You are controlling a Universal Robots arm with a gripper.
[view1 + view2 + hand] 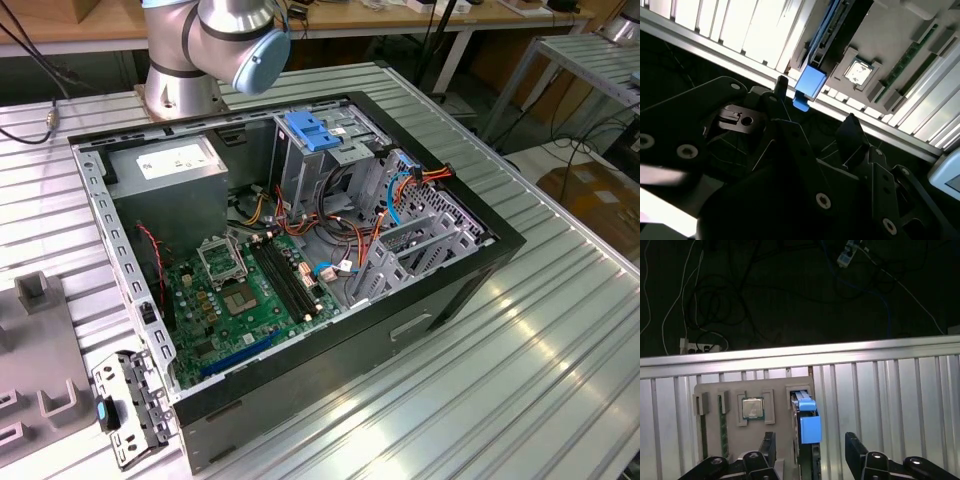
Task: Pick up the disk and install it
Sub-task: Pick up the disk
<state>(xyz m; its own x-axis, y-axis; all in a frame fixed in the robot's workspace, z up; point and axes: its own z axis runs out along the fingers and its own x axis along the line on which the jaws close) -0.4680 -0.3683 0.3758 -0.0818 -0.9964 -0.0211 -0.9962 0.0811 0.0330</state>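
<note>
Where the ribbed aluminium table meets its edge, the first wrist view looks past it to a dark floor strewn with loose cables and a white power strip. On the table just inside that edge lies a grey fixture tray holding a square processor chip and a green memory stick in their own recesses. The disk stands on edge in the tray's outermost slot, beside the chip. It is seen edge-on, so mostly its blue plastic rail end shows, and its metal body is hard to make out.

The gripper hangs over that slot with its black fingers spread wide, one to each side of the disk and apart from it, holding nothing. In the second wrist view the blue rail end sits between the two dark fingertips, seemingly beyond them rather than gripped.

In the exterior view the arm rises from the far side of the same slatted table. An open black computer case lies on its side there, showing a green motherboard, a grey power-supply box and a blue latch on the drive cage. A loose metal bracket lies near the case's corner. Behind stand wooden workbenches and a second metal table.
</note>
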